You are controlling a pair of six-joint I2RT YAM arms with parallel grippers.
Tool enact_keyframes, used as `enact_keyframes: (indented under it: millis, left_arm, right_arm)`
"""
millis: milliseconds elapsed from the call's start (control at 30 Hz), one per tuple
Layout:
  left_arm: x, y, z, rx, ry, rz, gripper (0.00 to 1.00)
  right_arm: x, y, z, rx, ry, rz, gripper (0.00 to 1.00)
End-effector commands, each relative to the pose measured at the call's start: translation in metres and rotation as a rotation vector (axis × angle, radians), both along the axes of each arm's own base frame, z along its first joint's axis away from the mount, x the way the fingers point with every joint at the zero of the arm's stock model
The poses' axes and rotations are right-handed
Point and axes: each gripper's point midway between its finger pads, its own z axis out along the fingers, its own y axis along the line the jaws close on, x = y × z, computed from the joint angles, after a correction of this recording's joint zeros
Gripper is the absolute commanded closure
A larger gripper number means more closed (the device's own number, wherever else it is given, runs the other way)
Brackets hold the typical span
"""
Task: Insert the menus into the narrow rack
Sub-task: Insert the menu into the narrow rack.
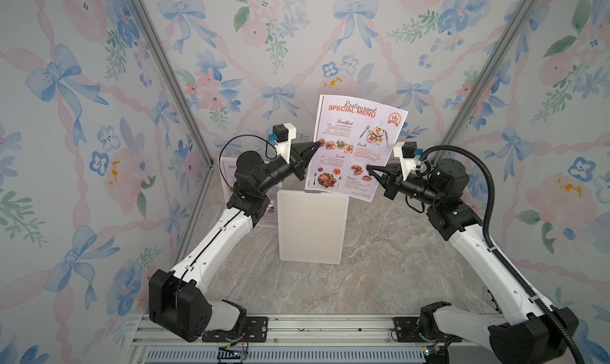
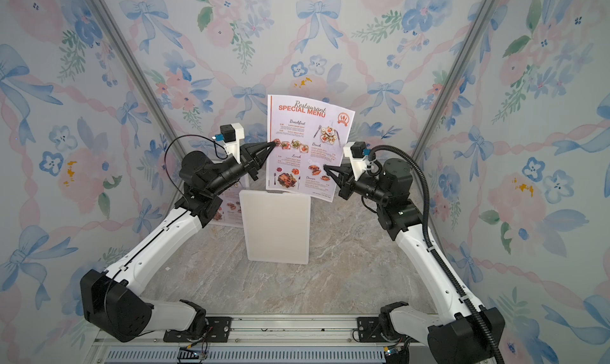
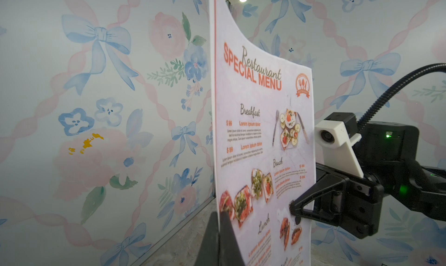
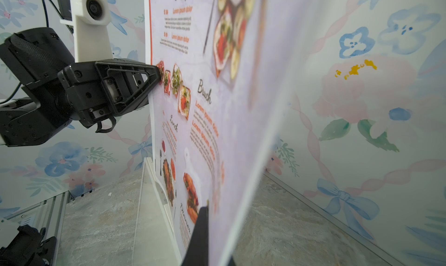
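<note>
One of the menus [image 1: 356,138] [image 2: 307,138] hangs upright over the table, slightly curved, with its printed side facing the cameras in both top views. My left gripper [image 1: 319,143] [image 3: 220,214] is shut on its left edge at mid height. My right gripper [image 1: 368,166] [image 4: 205,208] is shut on its right side, lower down. The sheet's bottom edge sits at the top rim of the white narrow rack [image 1: 312,230] [image 2: 275,230] [image 4: 154,204]; I cannot tell whether it is inside the slot. A second menu [image 1: 227,167] [image 2: 231,207] lies behind my left arm, mostly hidden.
The marble tabletop [image 1: 379,263] is enclosed by floral walls on the left, back and right, with metal corner posts [image 1: 171,82]. An aluminium rail [image 1: 313,329] carrying both arm bases runs along the front edge.
</note>
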Motion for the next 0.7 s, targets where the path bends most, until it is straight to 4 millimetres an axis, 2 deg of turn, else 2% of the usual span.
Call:
enact_keyframes:
  millis: [0, 667]
  left_arm:
    - [-0.002, 0.005, 0.0165, -0.026, -0.045, 0.016, 0.99]
    - [0.0027, 0.0116, 0.0099, -0.019, -0.033, 0.028, 0.99]
  right_arm:
    - [-0.0007, -0.0029, -0.0066, 0.005, 0.025, -0.001, 1.0]
    - [0.0051, 0.0036, -0.0094, -0.02, 0.03, 0.038, 1.0]
